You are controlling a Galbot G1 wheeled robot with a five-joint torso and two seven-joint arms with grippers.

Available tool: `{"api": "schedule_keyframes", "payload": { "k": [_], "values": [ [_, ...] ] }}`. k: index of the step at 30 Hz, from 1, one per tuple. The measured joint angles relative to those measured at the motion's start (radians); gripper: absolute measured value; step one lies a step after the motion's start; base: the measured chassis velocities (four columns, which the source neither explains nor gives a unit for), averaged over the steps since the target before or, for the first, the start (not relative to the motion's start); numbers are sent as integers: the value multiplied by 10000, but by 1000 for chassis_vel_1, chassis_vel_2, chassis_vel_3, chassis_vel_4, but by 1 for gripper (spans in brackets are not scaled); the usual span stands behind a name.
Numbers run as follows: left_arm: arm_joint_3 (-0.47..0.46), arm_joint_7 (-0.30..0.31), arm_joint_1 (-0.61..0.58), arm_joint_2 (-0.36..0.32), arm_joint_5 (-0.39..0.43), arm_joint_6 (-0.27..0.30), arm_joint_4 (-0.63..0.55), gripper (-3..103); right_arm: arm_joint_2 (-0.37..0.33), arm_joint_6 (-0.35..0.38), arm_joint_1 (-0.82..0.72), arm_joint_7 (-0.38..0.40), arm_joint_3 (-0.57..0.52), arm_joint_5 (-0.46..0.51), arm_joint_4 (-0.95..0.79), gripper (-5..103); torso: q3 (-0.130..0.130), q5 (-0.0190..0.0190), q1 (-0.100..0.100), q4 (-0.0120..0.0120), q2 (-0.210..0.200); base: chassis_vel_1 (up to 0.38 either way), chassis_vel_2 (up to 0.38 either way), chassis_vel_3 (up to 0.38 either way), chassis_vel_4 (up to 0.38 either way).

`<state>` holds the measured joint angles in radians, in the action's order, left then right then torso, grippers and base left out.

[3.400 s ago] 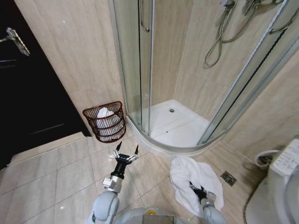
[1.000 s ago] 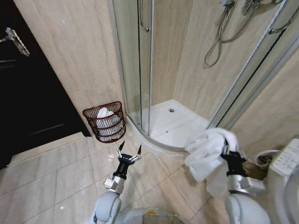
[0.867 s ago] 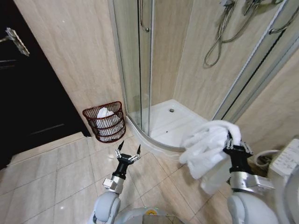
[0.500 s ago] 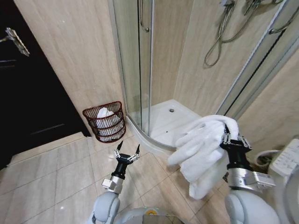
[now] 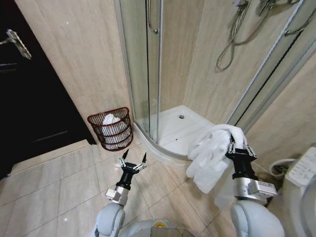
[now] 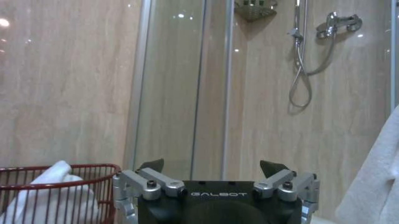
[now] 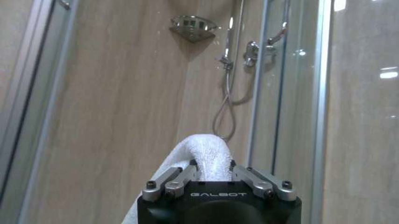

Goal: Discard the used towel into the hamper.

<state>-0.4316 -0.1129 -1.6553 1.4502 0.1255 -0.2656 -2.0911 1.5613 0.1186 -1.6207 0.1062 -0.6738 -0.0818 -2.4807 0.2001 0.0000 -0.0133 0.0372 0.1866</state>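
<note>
A white towel (image 5: 210, 153) hangs in the air at the right of the head view, draped down from my right gripper (image 5: 238, 144), which is shut on its top fold. The right wrist view shows the fingers pinching the towel (image 7: 203, 156) between them. The hamper (image 5: 111, 128), a dark red-brown wire basket with white cloth inside, stands on the floor against the wall at the left, beside the shower's glass. My left gripper (image 5: 132, 159) is open and empty, held low in front of the hamper (image 6: 56, 193).
A corner shower stall (image 5: 182, 128) with curved glass doors and a raised white tray sits in the middle. A dark door (image 5: 29, 98) is at the far left. A white toilet (image 5: 303, 187) is at the right edge. Tiled floor (image 5: 74, 187) lies open in front of the hamper.
The right gripper has lifted the towel off the floor to chest height. The left arm has barely moved.
</note>
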Motion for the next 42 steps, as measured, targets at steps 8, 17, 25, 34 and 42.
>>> {"api": "schedule_keyframes", "payload": {
  "k": [8, 17, 25, 34, 42],
  "values": [
    [3, -12, -2, 17, -2, -110, 34, 100, -7, -86, -38, -12, 73, -116, 74, 15, 0, 0, 1, 1, 0, 49, 58, 51, 59],
    [157, -12, 88, 26, 367, -285, 39, 100, -16, -238, 22, 50, 240, -258, 298, 15, 0, 1, 0, -2, 0, 41, 30, 5, 8],
    [131, -16, 80, 39, 362, -285, 27, 100, -22, -246, 22, 48, 384, -379, 322, 15, 0, -1, 0, 1, 0, 129, 101, -120, -124],
    [14, -38, -43, -18, 378, -108, -57, 100, 29, -255, -12, 33, 580, -574, 330, 15, 0, 0, 0, 2, 0, 149, 143, -148, -134],
    [2, -29, -48, 3, 337, -32, -58, 100, 29, -286, -55, 13, 643, -622, 352, 15, 0, 3, -1, -1, 0, 135, 155, -103, -106]
  ]
}}
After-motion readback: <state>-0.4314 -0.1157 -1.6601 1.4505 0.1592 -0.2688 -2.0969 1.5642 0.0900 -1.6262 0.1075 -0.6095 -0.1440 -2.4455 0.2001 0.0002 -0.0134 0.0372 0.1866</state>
